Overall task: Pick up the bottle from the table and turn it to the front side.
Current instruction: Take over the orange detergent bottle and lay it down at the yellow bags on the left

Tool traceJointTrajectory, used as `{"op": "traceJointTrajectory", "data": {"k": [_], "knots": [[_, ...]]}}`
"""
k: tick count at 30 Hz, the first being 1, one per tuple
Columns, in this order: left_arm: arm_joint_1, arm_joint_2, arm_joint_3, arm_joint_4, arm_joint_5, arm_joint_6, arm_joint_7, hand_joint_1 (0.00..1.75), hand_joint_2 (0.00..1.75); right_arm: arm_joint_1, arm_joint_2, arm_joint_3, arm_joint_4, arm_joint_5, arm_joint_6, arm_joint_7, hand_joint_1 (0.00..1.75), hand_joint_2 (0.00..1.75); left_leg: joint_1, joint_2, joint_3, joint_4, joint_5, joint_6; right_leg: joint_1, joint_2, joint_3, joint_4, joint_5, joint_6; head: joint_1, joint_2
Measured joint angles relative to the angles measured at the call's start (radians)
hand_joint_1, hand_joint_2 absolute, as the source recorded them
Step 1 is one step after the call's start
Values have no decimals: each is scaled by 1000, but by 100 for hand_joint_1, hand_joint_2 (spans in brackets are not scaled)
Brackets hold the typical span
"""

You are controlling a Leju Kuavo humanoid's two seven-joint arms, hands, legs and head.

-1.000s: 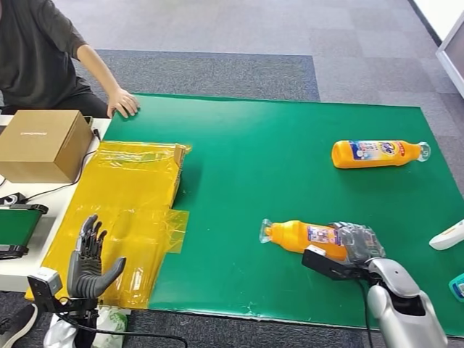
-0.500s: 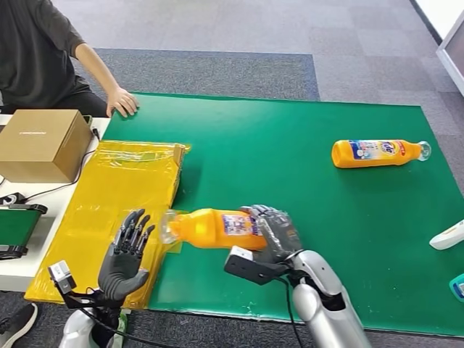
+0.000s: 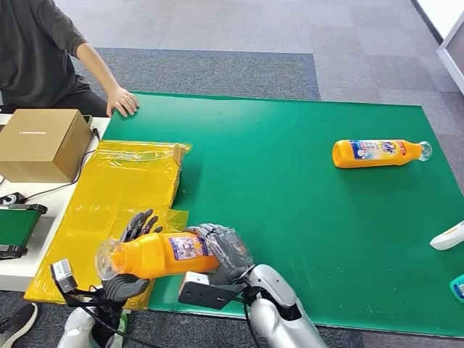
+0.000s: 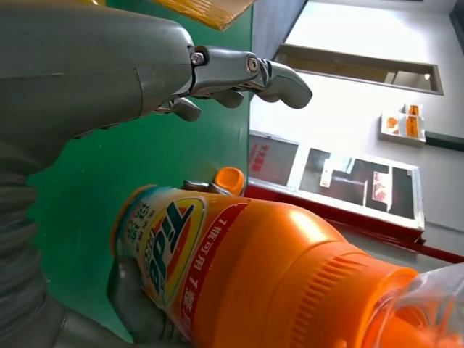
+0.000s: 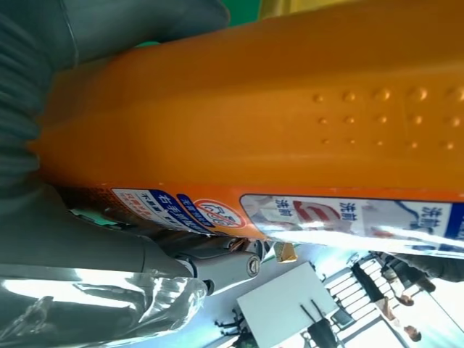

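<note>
My right hand (image 3: 225,252) grips the base end of an orange detergent bottle (image 3: 159,255) and holds it lying sideways above the table's front edge, clear cap (image 3: 104,259) toward the left. The label (image 3: 185,247) faces up. My left hand (image 3: 131,284) sits right behind the bottle's neck end with fingers (image 3: 139,221) spread above it and not closed on it. In the left wrist view the bottle (image 4: 257,275) lies just off the straight fingers (image 4: 246,69). The right wrist view shows the bottle's (image 5: 262,123) body close up against the hand (image 5: 82,254).
A second orange bottle (image 3: 378,152) lies on the green mat (image 3: 284,167) at the far right. Yellow plastic sheeting (image 3: 125,185) covers the left side, beside a cardboard box (image 3: 43,143). A person's hand (image 3: 123,101) rests on the mat's far left corner. White and teal items (image 3: 447,235) sit at the right edge.
My right hand has lifted the bottle off the mat and carried it left to the left hand. The left hand has risen and moved in behind the bottle's neck.
</note>
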State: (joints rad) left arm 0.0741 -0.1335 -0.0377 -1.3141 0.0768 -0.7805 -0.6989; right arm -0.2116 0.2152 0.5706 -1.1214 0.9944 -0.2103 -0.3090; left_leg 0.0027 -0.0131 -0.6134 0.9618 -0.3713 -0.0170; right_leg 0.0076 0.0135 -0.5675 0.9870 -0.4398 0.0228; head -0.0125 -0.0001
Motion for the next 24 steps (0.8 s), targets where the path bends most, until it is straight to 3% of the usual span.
{"op": "traceJointTrajectory", "data": {"k": [9, 24], "knots": [[9, 30, -23, 2, -32, -1, -5, 0, 175, -25, 13, 70, 95, -40, 1, -6, 175, 175, 0, 0, 0, 0, 0, 0, 0, 0, 0, 0, 0, 0, 0, 0], [30, 145, -172, 3, -59, 33, -5, 0, 175, -91, 28, 144, 250, -14, 7, 42, 175, 175, 0, 0, 0, 0, 0, -1, 0, 0, 0, 0, 0, -1, 0, 0]]}}
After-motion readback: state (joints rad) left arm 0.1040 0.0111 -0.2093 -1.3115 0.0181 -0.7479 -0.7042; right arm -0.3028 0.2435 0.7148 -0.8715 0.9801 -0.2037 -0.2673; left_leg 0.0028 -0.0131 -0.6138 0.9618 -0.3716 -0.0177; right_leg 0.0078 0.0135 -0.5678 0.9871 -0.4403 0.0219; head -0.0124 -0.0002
